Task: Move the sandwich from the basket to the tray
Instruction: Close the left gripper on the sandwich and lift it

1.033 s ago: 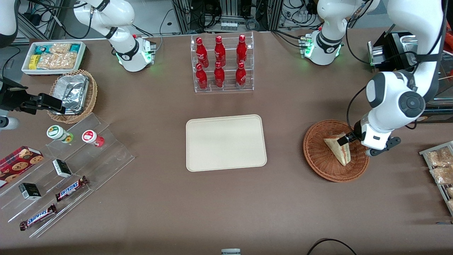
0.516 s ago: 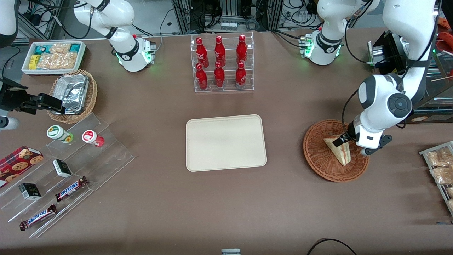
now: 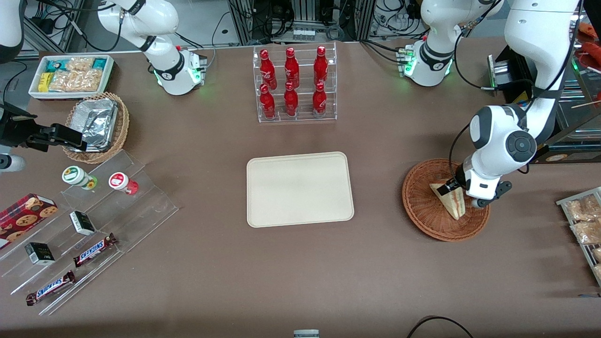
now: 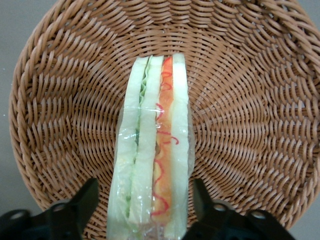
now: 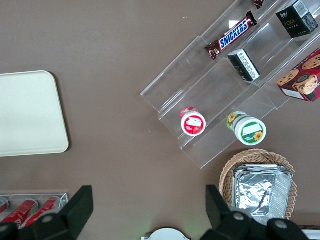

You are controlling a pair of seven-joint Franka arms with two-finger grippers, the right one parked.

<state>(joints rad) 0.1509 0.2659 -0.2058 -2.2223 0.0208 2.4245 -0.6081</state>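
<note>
The sandwich (image 4: pixel 152 150) is stood on edge in the basket (image 4: pixel 250 125), straddled by the open claw (image 4: pixel 145 207). Soft, slippery wrap (easily squashed), so it's best pinched gently across the bread faces.

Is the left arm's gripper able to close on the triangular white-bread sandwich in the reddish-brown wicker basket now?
Probably yes: the gripper is open, one finger on each side of the sandwich in the basket, nothing between.

My black matt tool (image 4: pixel 146 212) straddles the sandwich (image 4: pixel 152 170), glossy clear film over soft bread, in the rough woven wicker basket (image 4: pixel 250 115).
</note>
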